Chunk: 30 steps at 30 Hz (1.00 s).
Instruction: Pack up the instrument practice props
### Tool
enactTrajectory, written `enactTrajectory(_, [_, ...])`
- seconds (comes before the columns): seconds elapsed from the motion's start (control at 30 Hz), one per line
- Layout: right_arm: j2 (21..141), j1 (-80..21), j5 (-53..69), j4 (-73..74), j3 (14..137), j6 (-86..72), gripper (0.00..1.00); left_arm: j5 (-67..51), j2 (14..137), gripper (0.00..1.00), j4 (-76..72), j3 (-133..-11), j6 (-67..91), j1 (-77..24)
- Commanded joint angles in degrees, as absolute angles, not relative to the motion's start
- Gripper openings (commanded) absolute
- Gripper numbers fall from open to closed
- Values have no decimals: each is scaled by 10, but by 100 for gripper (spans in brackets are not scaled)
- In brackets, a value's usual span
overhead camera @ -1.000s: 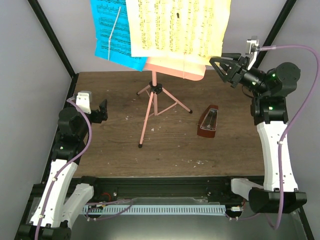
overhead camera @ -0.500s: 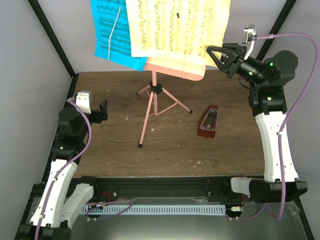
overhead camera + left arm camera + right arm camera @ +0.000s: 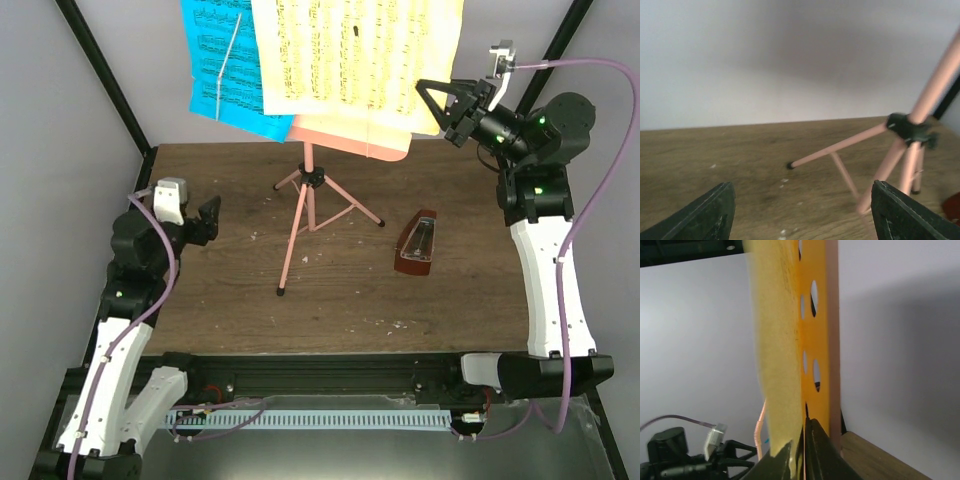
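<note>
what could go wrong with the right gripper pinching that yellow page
The right gripper pinches the yellow page only at its edge, so a pull may tear it or slip off. The music stand is tall on thin tripod legs; a sideways tug could tip it toward the metronome. The blue page lies partly behind the yellow one and might get dragged along.
</note>
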<state>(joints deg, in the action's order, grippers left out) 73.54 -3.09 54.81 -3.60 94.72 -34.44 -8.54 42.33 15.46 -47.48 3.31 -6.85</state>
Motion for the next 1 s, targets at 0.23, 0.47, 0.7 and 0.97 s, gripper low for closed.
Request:
enactTrajectory(0.23, [727, -37, 527, -33, 959, -334, 1, -235, 494, 67, 154, -722, 227, -196])
enactTrajectory(0.47, [723, -37, 522, -38, 952, -335, 1, -217, 641, 65, 92, -860, 258, -342])
enactTrajectory(0.7, [720, -36, 518, -36, 949, -333, 1, -234, 800, 65, 78, -1032, 293, -393])
enactTrajectory(0.97, [714, -37, 515, -34, 943, -328, 1, -235, 914, 65, 105, -1176, 319, -393])
